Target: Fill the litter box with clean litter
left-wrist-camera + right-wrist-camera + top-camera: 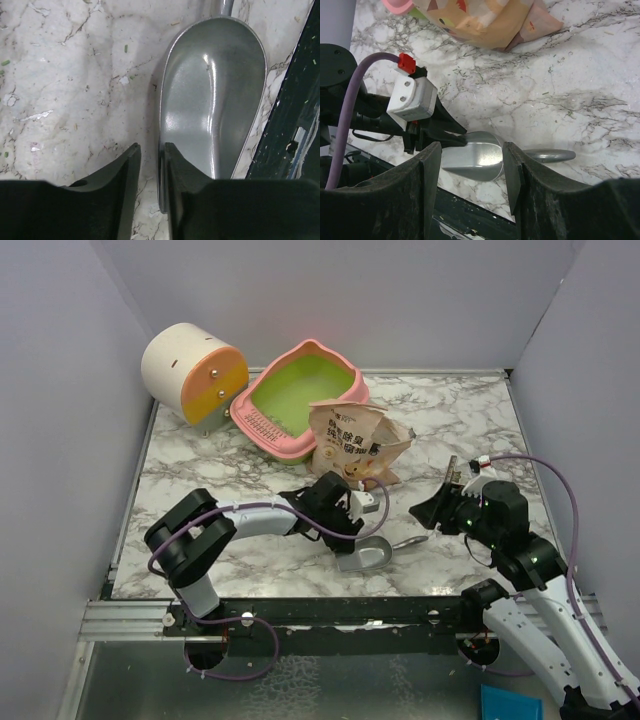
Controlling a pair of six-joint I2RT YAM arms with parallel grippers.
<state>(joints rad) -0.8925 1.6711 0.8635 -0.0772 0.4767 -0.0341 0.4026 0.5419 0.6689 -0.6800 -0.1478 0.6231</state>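
Left claw (151,150) straddles the metal scoop's (215,90) rim, probably slippery there, not quite pinching (right claw (472,147) spread, empty).

The top external camera sat above and behind the arm bases, looking down and forward over the whole counter (200,470) from well back. The left wrist camera faced almost straight down, very close over the metal scoop (215,90). The right wrist camera looked steeply down on the counter, between its own fingers (515,170), toward the left hand (462,137). All three views shared the scoop.
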